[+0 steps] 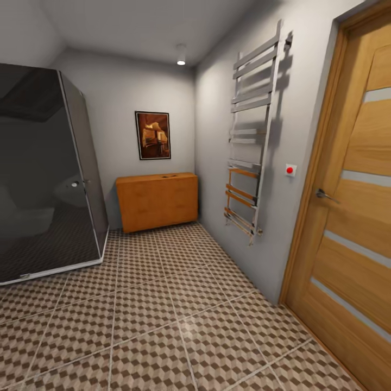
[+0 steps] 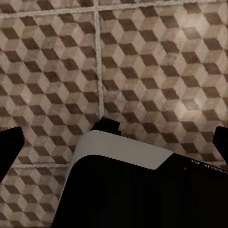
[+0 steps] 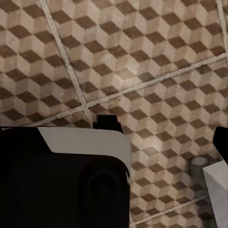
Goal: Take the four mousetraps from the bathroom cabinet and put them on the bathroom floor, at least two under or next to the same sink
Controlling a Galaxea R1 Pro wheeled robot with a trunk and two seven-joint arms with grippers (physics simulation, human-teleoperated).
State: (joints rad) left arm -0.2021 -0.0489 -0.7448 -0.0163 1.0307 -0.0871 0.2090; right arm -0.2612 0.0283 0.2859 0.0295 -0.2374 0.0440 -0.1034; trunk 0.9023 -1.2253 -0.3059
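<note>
The orange-brown wooden cabinet (image 1: pixel 156 201) stands against the far wall, its front shut, small flat dark things on its top. These are the mousetraps. The bathroom floor (image 1: pixel 163 304) of cube-pattern tiles stretches from me to the cabinet. In the left wrist view my left gripper (image 2: pixel 116 132) hangs over the tiled floor (image 2: pixel 142 57), its dark fingertips (image 2: pixel 9 145) far apart at the frame's edges, nothing between them. My right gripper (image 3: pixel 114 137) is likewise open above the floor (image 3: pixel 142 61), with one fingertip (image 3: pixel 221 142) showing.
A dark glass shower enclosure (image 1: pixel 43 174) fills the left side. A chrome towel rail (image 1: pixel 250 136) hangs on the right wall, and an orange wooden door (image 1: pixel 353 206) with grey stripes is near right. A white object (image 3: pixel 216 190) sits by the right gripper.
</note>
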